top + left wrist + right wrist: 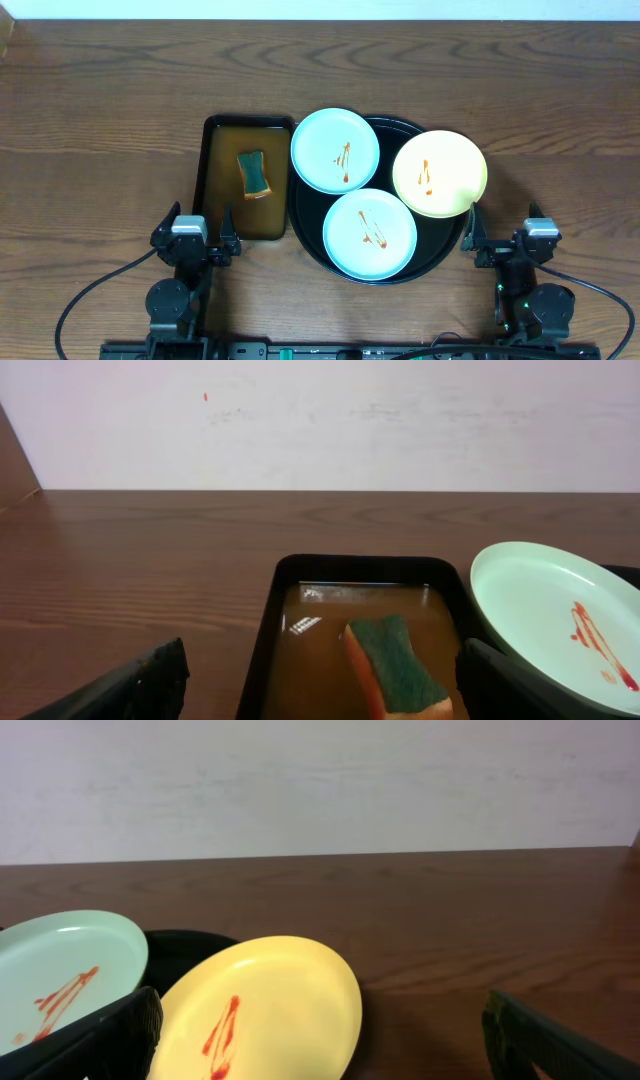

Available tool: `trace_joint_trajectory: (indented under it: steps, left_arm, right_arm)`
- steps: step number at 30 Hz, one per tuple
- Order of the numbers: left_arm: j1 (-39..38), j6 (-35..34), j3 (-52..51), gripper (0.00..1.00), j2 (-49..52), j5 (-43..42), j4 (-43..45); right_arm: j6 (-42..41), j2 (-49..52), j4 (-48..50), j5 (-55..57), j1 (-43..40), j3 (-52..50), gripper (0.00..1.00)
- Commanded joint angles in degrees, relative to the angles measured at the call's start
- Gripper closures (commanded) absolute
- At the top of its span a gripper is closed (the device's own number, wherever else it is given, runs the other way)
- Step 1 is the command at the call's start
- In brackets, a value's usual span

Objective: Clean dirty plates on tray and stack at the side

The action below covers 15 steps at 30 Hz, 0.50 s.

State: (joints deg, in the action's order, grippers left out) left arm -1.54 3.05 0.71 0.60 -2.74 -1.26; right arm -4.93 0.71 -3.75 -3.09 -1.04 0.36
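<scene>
Three plates rest on the round black tray point(432, 247): a pale blue plate point(335, 150) at the back left, a pale blue plate point(370, 234) at the front, and a pale yellow plate point(440, 173) at the right, overhanging the rim. Each carries orange-brown sauce squiggles. My left gripper point(195, 243) is open and empty near the table's front edge, before the brown tray; the left wrist view point(315, 685) shows its fingers wide apart. My right gripper point(505, 240) is open and empty, just right of the black tray; the yellow plate point(262, 1010) lies ahead of it point(325, 1040).
A rectangular brown tray point(215, 215) holding brownish liquid stands left of the black tray, with a green and orange sponge point(255, 173) in it, also in the left wrist view point(400, 668). Bare wood tabletop point(100, 130) spreads to the left, right and back.
</scene>
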Motion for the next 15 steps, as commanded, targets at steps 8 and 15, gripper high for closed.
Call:
trace_joint_trajectory:
  steps: [8,15]
  left_arm:
    - [0.35,-4.68,0.15,0.14,0.55,0.81,-3.56]
    - [0.35,-6.10,7.52,0.14,8.15,0.61,-9.81]
  right_arm:
    - [-4.17,-0.04,-0.50,-1.40,-0.52,0.22,0.01]
    - [-6.86,6.05,-7.76,-1.29,-0.52,7.26,0.01]
